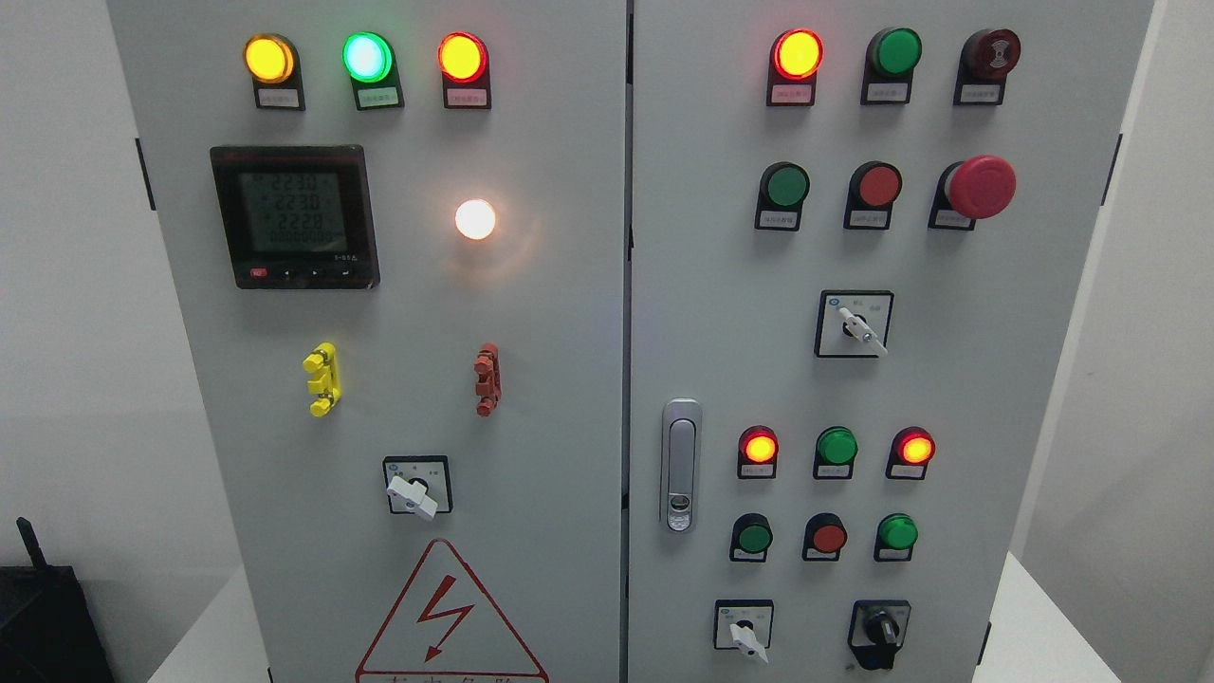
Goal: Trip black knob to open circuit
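Observation:
A grey electrical cabinet fills the head view, with a left door (531, 313) and a right door (1043, 379). The black knob (879, 630) sits at the bottom right of the right door, its handle pointing roughly straight down. Neither of my hands shows anywhere in the picture.
White selector switches (861, 327) (413, 493) (746, 638), a red mushroom button (981, 186), lit and unlit lamps, a digital meter (294, 216), a door handle (680, 465) and a high-voltage warning triangle (446, 617) cover the doors. A black box (43, 617) stands at the lower left.

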Robot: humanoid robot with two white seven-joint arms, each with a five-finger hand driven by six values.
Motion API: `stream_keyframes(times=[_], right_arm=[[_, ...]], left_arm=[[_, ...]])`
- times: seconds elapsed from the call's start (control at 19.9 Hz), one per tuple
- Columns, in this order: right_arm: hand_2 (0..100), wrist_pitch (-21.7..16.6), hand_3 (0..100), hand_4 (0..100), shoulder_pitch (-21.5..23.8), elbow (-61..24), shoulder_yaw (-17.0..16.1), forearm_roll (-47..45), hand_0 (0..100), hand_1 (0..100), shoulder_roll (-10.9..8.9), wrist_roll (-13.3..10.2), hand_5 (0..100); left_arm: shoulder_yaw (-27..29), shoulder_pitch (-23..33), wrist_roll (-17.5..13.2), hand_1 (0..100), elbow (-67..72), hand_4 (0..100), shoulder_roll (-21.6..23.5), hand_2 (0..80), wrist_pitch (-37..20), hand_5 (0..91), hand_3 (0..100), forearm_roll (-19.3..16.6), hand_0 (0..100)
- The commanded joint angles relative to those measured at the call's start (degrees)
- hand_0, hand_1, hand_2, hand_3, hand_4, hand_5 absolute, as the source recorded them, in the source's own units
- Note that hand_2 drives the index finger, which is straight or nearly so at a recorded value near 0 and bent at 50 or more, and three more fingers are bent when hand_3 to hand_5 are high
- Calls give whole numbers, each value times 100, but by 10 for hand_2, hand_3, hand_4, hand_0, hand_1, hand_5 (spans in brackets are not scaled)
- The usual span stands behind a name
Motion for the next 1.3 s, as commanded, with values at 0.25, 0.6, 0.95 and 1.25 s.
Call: stream_keyframes(times=[0.25, 0.6, 0.95, 1.25], right_arm=[[0, -205, 345, 293, -214, -791, -532, -17, 0, 64, 286, 55, 218], [0, -275, 479, 428, -364, -1055, -541, -17, 0, 62, 242, 72, 353], [0, -231, 773, 646, -408, -1336, -550, -43, 0, 64, 242, 107, 527], [0, -91, 926, 844, -609, -1372, -506, -43, 0, 60, 242, 213, 732]], left_arm=[[-3, 0, 0, 389, -143, 0, 0, 0, -4, 0, 0, 0, 120], [-3, 0, 0, 389, -143, 0, 0, 0, -4, 0, 0, 0, 120], [6, 0, 0, 389, -143, 0, 0, 0, -4, 0, 0, 0, 120], [-3, 0, 0, 389, -143, 0, 0, 0, 5, 0, 0, 0, 120]])
